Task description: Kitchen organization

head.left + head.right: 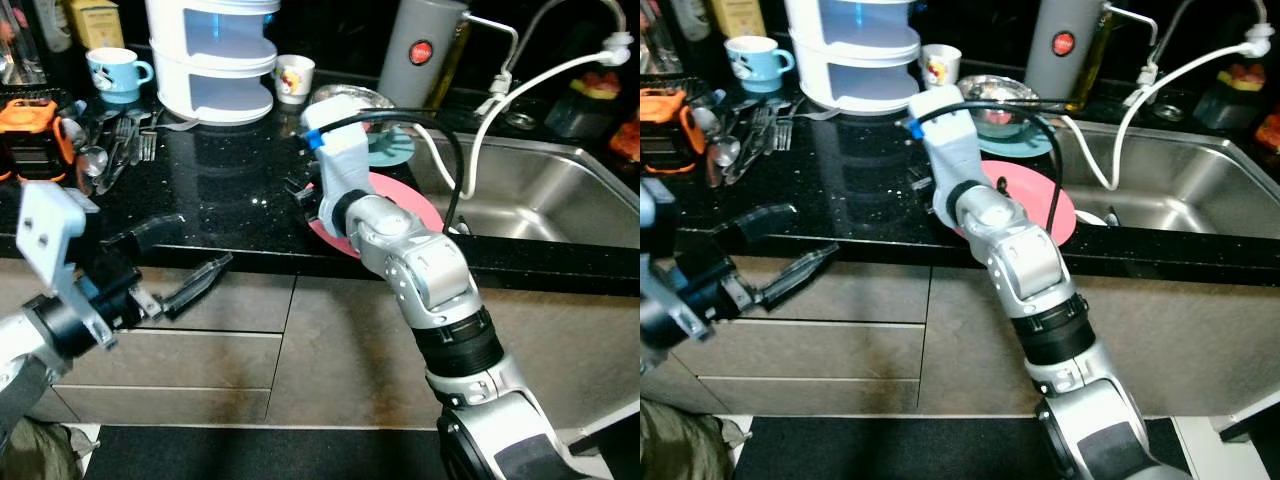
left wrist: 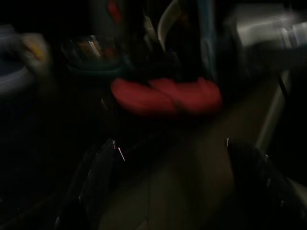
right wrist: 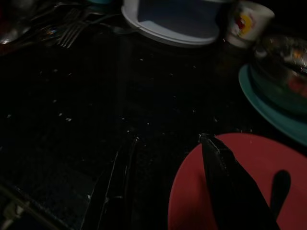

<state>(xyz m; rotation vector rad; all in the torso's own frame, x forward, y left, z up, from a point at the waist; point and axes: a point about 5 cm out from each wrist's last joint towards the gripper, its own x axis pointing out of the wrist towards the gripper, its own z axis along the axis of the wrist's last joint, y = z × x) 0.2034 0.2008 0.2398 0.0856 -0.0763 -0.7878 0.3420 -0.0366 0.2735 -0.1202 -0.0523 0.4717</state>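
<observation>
A red plate [image 1: 415, 205] lies on the black counter [image 1: 220, 190] near its front edge, just left of the sink, with a dark spoon-shaped thing [image 3: 280, 184] on it. My right gripper [image 1: 298, 190] hangs low over the plate's left rim and is open. One finger [image 3: 225, 177] is above the plate [image 3: 249, 163] and the other above bare counter. My left gripper [image 1: 190, 255] is open in front of the counter edge at the left and holds nothing. The dark, blurred left wrist view looks toward the plate [image 2: 165, 96].
Behind the plate a glass bowl sits on a teal plate [image 1: 392, 148]. A white cartoon cup [image 1: 293, 78], a white tiered container [image 1: 215, 60], a blue mug [image 1: 115, 72] and a grey flask [image 1: 425, 40] line the back. Loose cutlery [image 1: 115, 145] lies left. The steel sink [image 1: 560, 190] is right.
</observation>
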